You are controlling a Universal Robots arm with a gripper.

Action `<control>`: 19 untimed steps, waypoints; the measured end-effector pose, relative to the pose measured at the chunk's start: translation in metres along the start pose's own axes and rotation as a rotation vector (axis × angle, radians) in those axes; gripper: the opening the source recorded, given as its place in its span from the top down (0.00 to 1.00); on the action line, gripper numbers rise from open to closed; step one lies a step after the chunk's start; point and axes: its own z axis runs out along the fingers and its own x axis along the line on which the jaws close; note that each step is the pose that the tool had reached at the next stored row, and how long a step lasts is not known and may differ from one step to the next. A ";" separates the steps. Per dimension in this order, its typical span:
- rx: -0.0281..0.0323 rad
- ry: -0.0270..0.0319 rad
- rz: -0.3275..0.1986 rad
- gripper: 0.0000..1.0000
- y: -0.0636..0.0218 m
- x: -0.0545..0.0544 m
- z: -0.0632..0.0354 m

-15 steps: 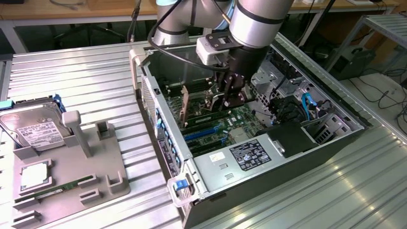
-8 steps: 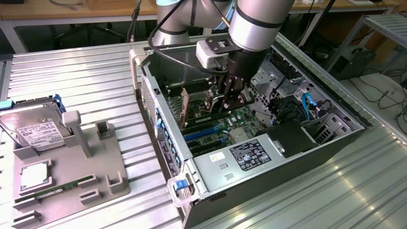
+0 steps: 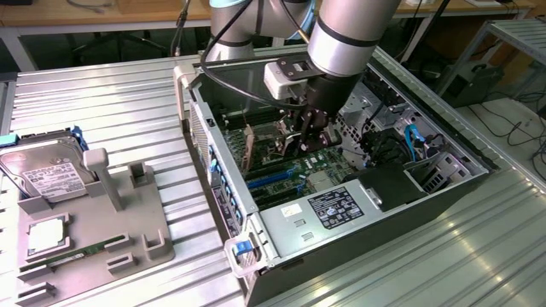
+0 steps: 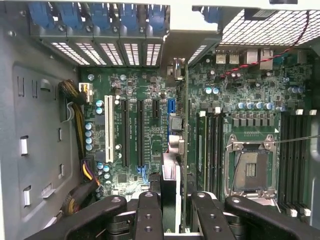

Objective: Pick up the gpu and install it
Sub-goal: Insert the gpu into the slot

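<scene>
My claw (image 4: 177, 215) is clamped on the gpu (image 4: 185, 145). The black fingers (image 4: 148, 215) press on either side of the thin card, which I see edge-on as it runs away from me over the motherboard (image 4: 150, 90). Its silver bracket (image 4: 177, 70) is at the far end, close to the case's vented rear slot covers (image 4: 125, 52). The card hangs on a line between the black expansion slots (image 4: 124, 132) on one side and the memory slots (image 4: 212, 145) on the other. The open CPU socket (image 4: 250, 167) lies beyond the memory slots. I cannot tell whether the card's lower edge touches the board.

In the exterior view my arm (image 3: 346, 32) comes in from twelve o'clock. The wrist points almost straight down, leaning a little toward seven o'clock, and the claw is sunk into the open computer case (image 3: 282, 224), which lies on its side. Inside the case, a silver box with a black label (image 3: 337, 208) lies at five o'clock from the claw and a blue cable (image 3: 412, 137) at three o'clock.

Well apart from the case, at about eight o'clock from it, a grey tray (image 3: 128, 217) rests on the ribbed metal counter (image 3: 111, 96). The tray carries a hard drive (image 3: 43, 169), a square silver processor (image 3: 47, 233) and a green memory stick (image 3: 77, 252).
</scene>
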 end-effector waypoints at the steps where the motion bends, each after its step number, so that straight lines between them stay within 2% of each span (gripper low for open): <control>1: 0.0001 0.0011 0.000 0.72 -0.0003 0.000 0.0005; 3: 0.0001 0.0110 0.000 0.72 -0.0003 0.000 0.0012; 4: 0.0001 0.0122 0.000 0.72 -0.0003 0.000 0.0013; 12: 0.0000 0.0118 0.000 0.72 0.0002 0.000 0.0020; 16: -0.0008 0.0129 0.000 0.72 0.0001 -0.003 0.0087; 19: -0.0007 0.0283 0.001 0.72 0.0000 -0.009 0.0125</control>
